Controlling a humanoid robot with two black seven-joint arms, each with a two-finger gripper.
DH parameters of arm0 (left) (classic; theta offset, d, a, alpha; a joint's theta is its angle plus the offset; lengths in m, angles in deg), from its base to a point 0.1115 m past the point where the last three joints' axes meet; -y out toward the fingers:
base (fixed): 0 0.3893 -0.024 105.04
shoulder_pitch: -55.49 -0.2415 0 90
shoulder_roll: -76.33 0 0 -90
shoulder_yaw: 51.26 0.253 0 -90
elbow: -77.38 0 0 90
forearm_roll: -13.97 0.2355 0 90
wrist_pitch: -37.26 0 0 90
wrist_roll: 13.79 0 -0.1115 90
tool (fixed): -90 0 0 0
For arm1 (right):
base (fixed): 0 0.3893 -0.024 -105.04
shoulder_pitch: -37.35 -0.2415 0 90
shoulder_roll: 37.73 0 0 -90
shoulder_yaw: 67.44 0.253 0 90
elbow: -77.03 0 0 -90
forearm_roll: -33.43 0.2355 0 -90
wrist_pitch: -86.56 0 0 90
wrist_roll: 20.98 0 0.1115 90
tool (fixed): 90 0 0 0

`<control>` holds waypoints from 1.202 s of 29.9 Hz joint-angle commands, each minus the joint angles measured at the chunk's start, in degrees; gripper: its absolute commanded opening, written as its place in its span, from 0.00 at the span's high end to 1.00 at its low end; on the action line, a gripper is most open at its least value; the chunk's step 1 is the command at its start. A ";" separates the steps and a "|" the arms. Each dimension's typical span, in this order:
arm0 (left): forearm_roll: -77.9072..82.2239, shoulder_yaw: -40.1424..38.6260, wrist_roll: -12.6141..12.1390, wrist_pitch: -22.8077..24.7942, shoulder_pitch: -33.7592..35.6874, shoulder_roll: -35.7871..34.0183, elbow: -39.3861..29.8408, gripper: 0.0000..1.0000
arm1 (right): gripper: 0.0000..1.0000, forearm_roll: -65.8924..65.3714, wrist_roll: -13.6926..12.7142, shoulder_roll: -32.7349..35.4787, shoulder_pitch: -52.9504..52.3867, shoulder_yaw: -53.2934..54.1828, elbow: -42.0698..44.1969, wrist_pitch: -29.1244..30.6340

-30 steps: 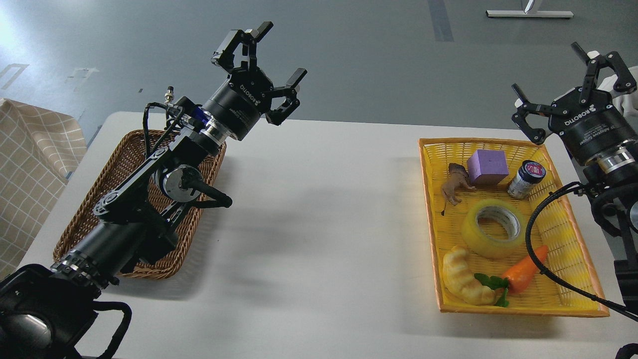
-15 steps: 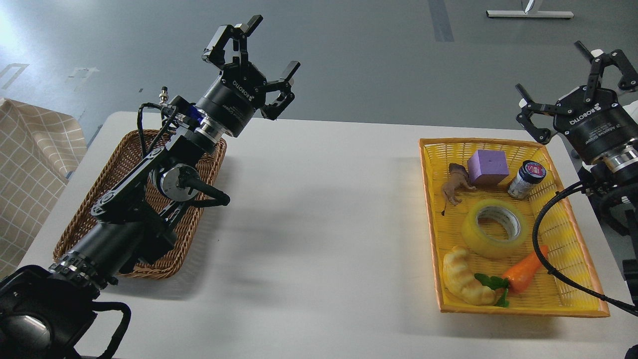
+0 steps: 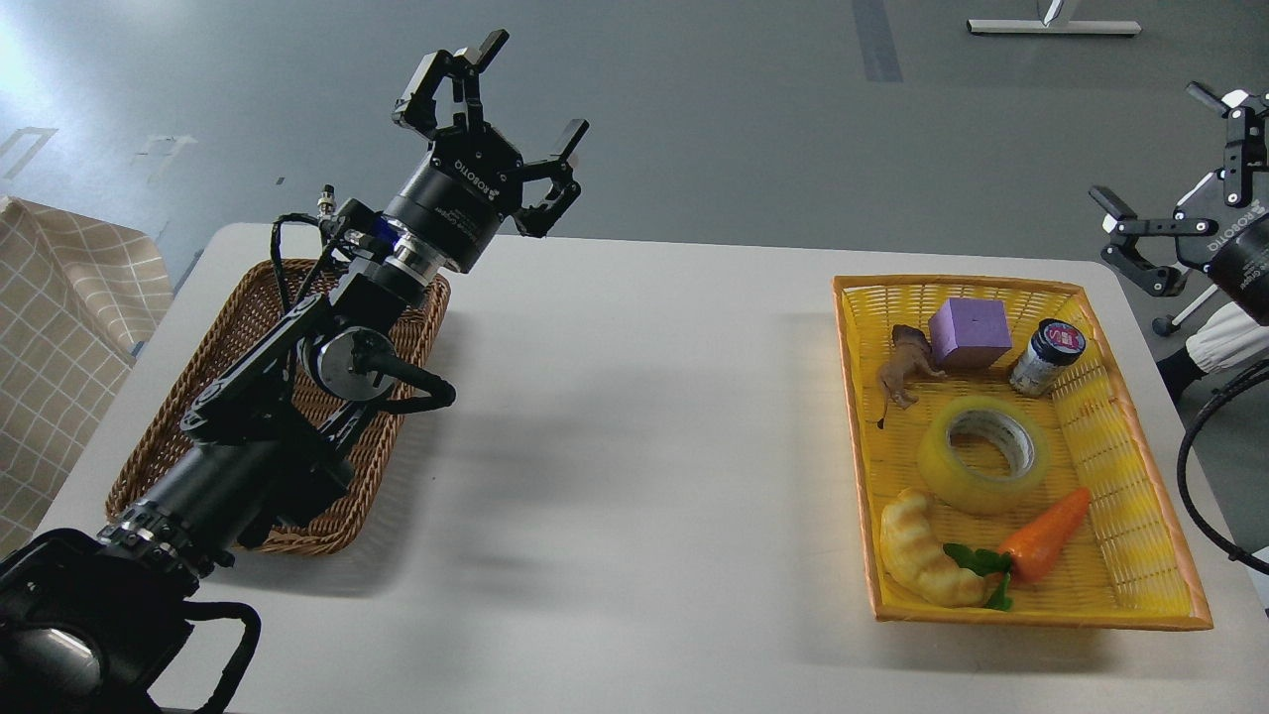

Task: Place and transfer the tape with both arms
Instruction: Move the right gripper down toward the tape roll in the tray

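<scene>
Lying flat in the yellow basket point(image 3: 1140, 555), the tape point(image 3: 982, 453) is seen below and left of the right gripper point(image 3: 1180, 188), fingers spread and empty, far right of the left gripper point(image 3: 496, 119), likewise held apart.

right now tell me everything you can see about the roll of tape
The roll of tape is a wide ring of translucent yellow packing tape wound on a pale grey-white cardboard core. It lies flat, open centre facing up, in the middle of the yellow woven basket. It looks intact and nothing grips it. A toy carrot and a croissant toy lie close on its near side; whether either touches it is unclear.
</scene>
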 commanded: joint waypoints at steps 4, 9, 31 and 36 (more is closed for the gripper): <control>0.00 -0.01 0.13 0.00 -0.27 0.14 0.00 0.00 | 0.00 -9.94 0.12 12.57 -0.51 -6.75 -5.21 0.00; 0.00 -0.01 0.13 0.00 -0.36 0.14 0.00 0.00 | 0.00 -20.66 -0.23 14.78 0.28 -7.20 -8.47 0.00; 0.09 -0.10 0.39 0.00 -0.54 -0.38 -0.27 0.00 | 0.00 -40.54 -11.04 15.49 -11.84 -33.03 -16.65 0.00; 0.00 -0.18 0.48 0.00 -0.54 -0.65 -0.27 0.00 | 0.00 -40.54 -11.13 15.58 -11.49 -35.49 -16.56 0.00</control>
